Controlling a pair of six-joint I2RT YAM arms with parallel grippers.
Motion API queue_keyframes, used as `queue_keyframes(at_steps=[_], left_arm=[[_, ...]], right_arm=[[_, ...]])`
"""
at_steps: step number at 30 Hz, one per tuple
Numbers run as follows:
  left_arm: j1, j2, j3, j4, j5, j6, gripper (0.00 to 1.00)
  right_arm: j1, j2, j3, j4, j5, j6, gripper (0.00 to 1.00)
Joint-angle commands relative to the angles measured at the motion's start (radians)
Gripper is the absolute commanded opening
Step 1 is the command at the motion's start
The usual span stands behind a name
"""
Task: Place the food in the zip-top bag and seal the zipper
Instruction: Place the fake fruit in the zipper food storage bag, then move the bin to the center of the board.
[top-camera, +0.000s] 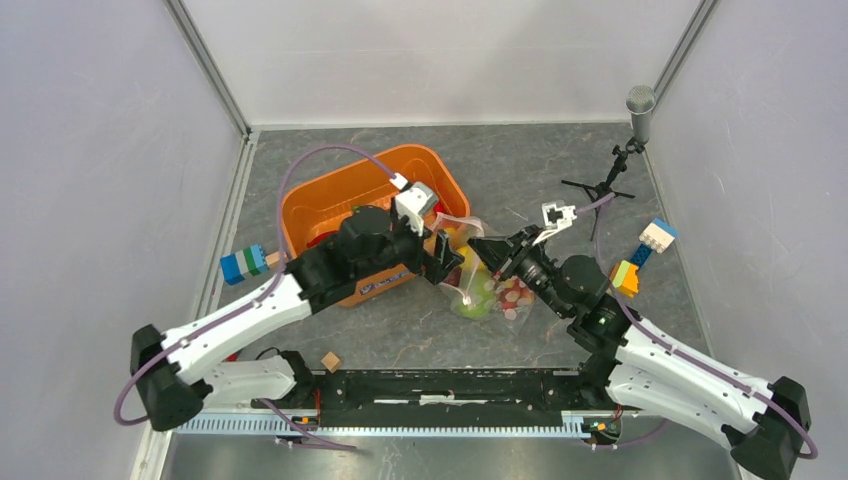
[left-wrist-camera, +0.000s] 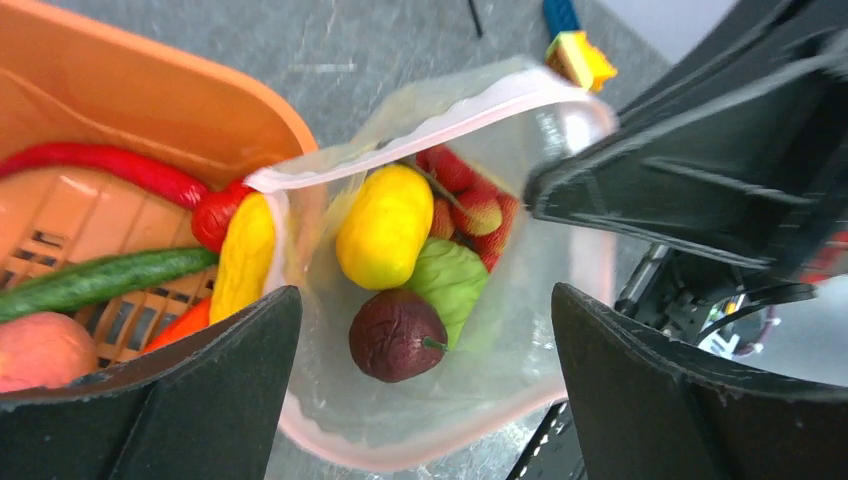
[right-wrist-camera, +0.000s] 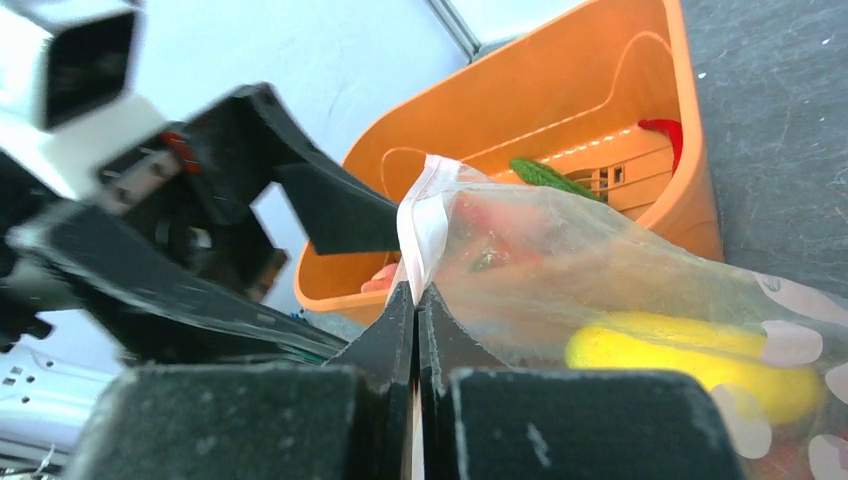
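Grey tabletop (top-camera: 420, 330), clear zip-top bag (left-wrist-camera: 330, 390) agape: yellow, green, perhaps maroon food (left-wrist-camera: 385, 225).

One bag (left-wrist-camera: 520, 370), one tub (top-camera: 330, 200)

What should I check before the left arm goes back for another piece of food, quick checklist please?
1. Right gripper shut on the zip-top bag at its mouth edge: ok.
2. Bag mouth open, zipper unsealed: ok.
3. Left gripper open and empty: ok.
4. Food already dropped sits inside the bag, such as the yellow piece: ok.
5. All food bagged: not ok; the red chilli and green pod lie in the orange tub.
6. Room in the bag for the rest: cannot tell.
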Motion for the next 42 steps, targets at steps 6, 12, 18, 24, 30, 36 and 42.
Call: queue_keyframes(at_steps=[6,12,18,24,30,36,42], left_arm=[[0.002,-0.216,0.1,-0.054,-0.1,0.035,1.0],[0.002,-0.321,0.03,-0.102,-0.319,-0.007,1.0],[0.017,-0.284,-0.04,-0.046,-0.583,-0.032,1.0],[0.173,0.059,0.23,-0.096,-0.487,-0.032,1.0],[0.252,0.071,0.22,-0.107,-0.397,-0.056,1.0],[0.301,0.008,0.076,-0.147,-0.355,-0.092,1.0],[0.336,-0.087,-0.087,-0.14,-0.266,-0.134,1.0]], right_arm=[[0.005,-0.169,0.003,0.106,0.283,-0.101,0.02],[0.004,-0.241,0.095,-0.234,0.525,-0.208,0.04],[0.003,-0.183,0.116,-0.193,0.352,-0.392,0.0],[0.003,-0.177,0.084,0.026,0.048,-0.617,0.01],[0.003,-0.075,0.19,-0.191,0.315,-0.51,0.0],[0.001,-0.289,-0.097,-0.063,0.276,-0.226,0.0],[0.003,-0.318,0.006,-0.258,0.216,-0.206,0.0]])
